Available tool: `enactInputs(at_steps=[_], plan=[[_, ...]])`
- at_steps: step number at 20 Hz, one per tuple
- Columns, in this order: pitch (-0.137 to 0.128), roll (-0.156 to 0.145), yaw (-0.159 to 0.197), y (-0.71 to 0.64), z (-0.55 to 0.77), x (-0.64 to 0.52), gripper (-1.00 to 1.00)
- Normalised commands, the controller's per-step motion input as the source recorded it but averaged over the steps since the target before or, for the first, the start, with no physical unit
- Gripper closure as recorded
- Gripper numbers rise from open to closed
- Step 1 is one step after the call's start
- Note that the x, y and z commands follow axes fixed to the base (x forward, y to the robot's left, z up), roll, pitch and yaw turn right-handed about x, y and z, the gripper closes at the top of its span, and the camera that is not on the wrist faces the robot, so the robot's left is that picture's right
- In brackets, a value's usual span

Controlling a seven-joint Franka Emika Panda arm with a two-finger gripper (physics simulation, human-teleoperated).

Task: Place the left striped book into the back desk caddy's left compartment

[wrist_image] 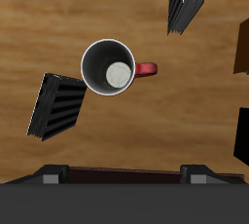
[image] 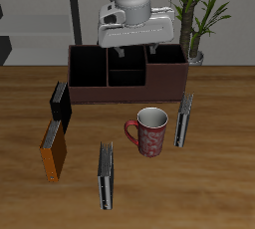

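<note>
Near table's front edge one striped book (image: 106,176) stands w/ orange-brown book (image: 54,151) beside it, mug (image: 149,131) mid-table next to left striped book (image: 183,120), back desk caddy (image: 127,74) farther back, gripper (image: 136,46) above it empty, finger spread can't tell.

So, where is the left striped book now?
In the exterior view, the left striped book stands upright on the table, beside the mug and just in front of the caddy, near its end by the plant.
</note>
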Motion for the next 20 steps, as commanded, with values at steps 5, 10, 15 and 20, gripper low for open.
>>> enactInputs(at_steps=[5,10,15,20], plan=[[-0.007,-0.017,-0.01,0.07,-0.01,0.03,-1.0],[-0.024,-0.036,-0.039,0.25,-0.03,-0.02,-1.0],[-0.04,0.006,-0.044,0.35,-0.02,-0.09,-1.0],[-0.05,0.003,0.001,0.5,-0.14,-0.07,-1.0]])
